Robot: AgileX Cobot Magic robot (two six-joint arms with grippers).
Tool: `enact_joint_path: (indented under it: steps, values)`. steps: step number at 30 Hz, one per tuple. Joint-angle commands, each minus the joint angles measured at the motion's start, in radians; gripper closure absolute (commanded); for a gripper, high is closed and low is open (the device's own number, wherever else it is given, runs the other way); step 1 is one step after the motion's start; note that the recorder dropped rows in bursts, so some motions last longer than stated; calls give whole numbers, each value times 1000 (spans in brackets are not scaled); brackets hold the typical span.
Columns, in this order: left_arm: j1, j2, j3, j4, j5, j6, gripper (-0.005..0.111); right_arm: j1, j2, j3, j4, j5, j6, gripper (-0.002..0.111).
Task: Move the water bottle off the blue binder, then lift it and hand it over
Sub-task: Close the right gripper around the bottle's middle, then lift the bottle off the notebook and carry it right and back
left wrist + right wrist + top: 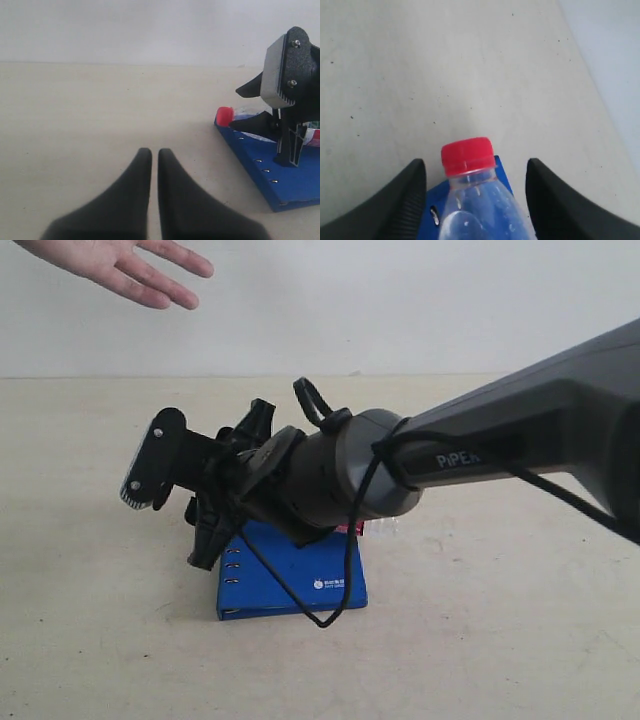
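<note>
The water bottle lies on its side on the blue binder, its red cap at the binder's edge. My right gripper is open, one finger on each side of the bottle's neck, with gaps to the plastic. In the exterior view the right arm reaches across the middle, and the right gripper hides nearly all of the bottle. In the left wrist view, my left gripper is held well above bare table beside the binder, shut with nothing held. It does not show in the exterior view.
An open human hand hovers at the top left of the exterior view, above and behind the binder. The beige table spreads around the binder. A black cable loops from the right arm down over the binder.
</note>
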Motion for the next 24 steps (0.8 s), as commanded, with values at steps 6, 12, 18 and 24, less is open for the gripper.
enact_joint_path:
  steps: [6,12,18,24]
  values:
    - [-1,-3,-1,-8,-16,-8,102,-7,72,-10,72,-71,-72,56]
    - [-1,-3,-1,-8,-16,-8,102,-7,75,-16,198,-310,-87,90]
    - [-1,-3,-1,-8,-16,-8,102,-7,32,-18,347,-495,-74,108]
    - [-1,-3,-1,-8,-16,-8,102,-17,-191,-13,492,-234,-215,108]
